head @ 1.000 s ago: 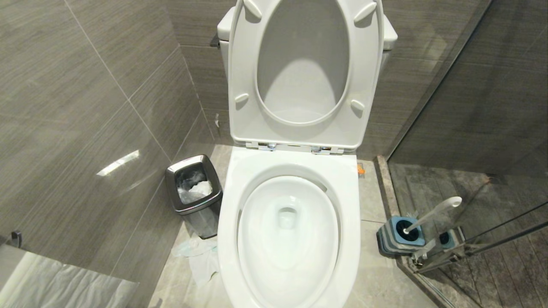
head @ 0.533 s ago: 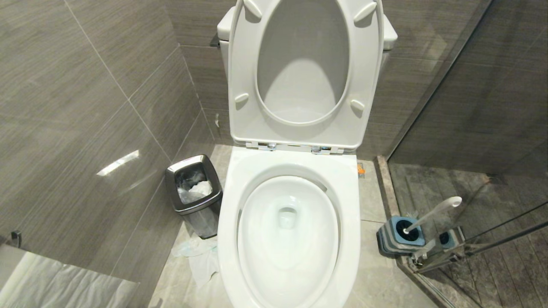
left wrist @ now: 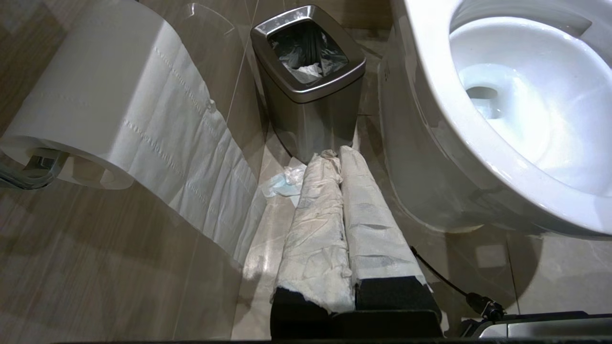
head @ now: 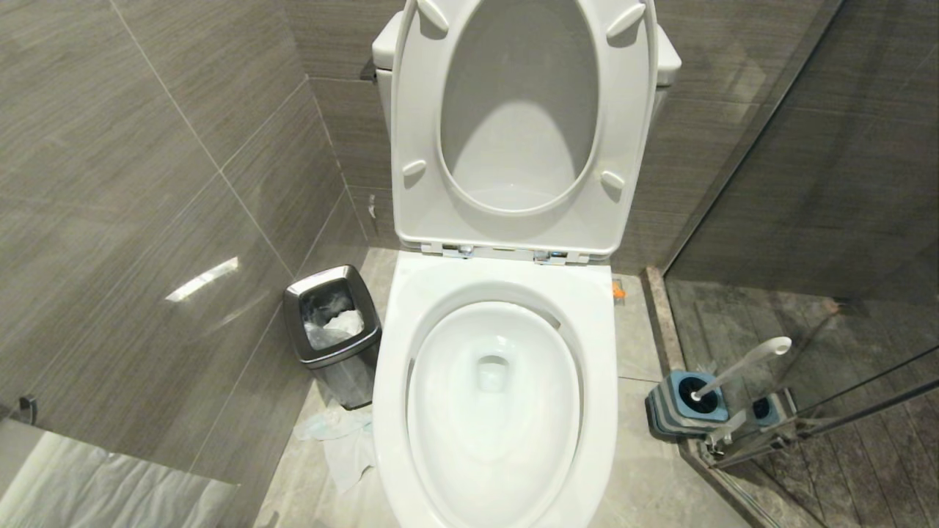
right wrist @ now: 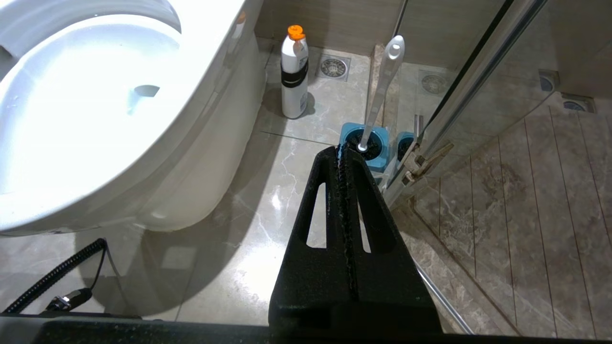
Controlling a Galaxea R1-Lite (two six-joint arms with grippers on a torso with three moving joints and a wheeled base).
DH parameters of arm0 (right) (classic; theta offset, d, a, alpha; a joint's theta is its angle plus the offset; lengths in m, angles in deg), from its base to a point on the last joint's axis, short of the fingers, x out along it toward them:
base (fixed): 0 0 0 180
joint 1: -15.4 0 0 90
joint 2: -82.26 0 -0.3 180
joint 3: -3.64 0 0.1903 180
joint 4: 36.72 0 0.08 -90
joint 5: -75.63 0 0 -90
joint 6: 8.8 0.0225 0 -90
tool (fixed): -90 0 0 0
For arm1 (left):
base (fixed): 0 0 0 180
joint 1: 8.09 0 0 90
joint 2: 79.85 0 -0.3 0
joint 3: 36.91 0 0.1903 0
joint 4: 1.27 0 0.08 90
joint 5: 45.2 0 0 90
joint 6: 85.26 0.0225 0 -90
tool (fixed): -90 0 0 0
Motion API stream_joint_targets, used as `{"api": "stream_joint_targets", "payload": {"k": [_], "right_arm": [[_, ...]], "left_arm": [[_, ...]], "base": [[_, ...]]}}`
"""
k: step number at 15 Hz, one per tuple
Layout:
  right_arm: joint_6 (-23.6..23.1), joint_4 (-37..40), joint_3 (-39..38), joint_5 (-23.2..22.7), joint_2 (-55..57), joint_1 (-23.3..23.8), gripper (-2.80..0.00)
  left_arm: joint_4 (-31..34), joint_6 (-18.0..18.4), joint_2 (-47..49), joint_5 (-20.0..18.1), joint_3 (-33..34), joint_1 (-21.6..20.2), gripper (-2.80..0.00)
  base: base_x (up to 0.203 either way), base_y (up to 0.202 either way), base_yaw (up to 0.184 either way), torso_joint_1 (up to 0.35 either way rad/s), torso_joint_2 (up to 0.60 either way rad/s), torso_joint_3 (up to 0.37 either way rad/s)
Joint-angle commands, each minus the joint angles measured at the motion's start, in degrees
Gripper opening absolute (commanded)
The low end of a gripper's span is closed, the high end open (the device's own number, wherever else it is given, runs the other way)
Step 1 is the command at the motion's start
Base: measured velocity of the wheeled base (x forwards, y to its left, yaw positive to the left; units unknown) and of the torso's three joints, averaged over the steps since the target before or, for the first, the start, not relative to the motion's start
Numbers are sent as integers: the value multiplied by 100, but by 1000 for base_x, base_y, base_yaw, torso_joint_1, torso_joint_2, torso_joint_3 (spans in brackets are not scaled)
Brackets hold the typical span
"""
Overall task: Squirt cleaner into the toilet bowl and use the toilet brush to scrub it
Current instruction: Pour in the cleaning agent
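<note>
The toilet bowl (head: 506,277) stands in the middle of the head view, its white seat and lid (head: 414,117) raised against the tank. To its right the toilet brush (head: 741,363) leans in its blue-and-grey holder (head: 686,407); the right wrist view shows the brush (right wrist: 380,91) as well. The cleaner (right wrist: 293,71), a white bottle with an orange cap, stands on the floor beside the bowl's base. My right gripper (right wrist: 340,150) hangs shut and empty just short of the holder (right wrist: 377,155). Low beside the bowl's left flank, my left gripper (left wrist: 334,155) is shut and empty, its fingers wrapped in white material.
A steel bin (head: 334,323) with a dark liner stands left of the bowl, crumpled tissue (head: 341,440) on the floor before it. A paper roll (left wrist: 95,91) hangs on the left wall. A glass shower door (right wrist: 478,71) and its hinge (right wrist: 420,162) close off the right.
</note>
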Motion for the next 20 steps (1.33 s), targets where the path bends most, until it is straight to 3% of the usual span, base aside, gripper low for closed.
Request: {"api": "stream_joint_targets", "payload": {"k": [1,20], "right_arm": [[-4,1,-9,0,2,-1,-280],[-4,1,-9,0,2,-1,-280]], "left_arm": [[2,9,11,-3,0,-8,-280],[2,8,11,-3,0,-1,-280]], "base": [[0,0,0,0,0,0],[0,0,0,0,0,0]]}}
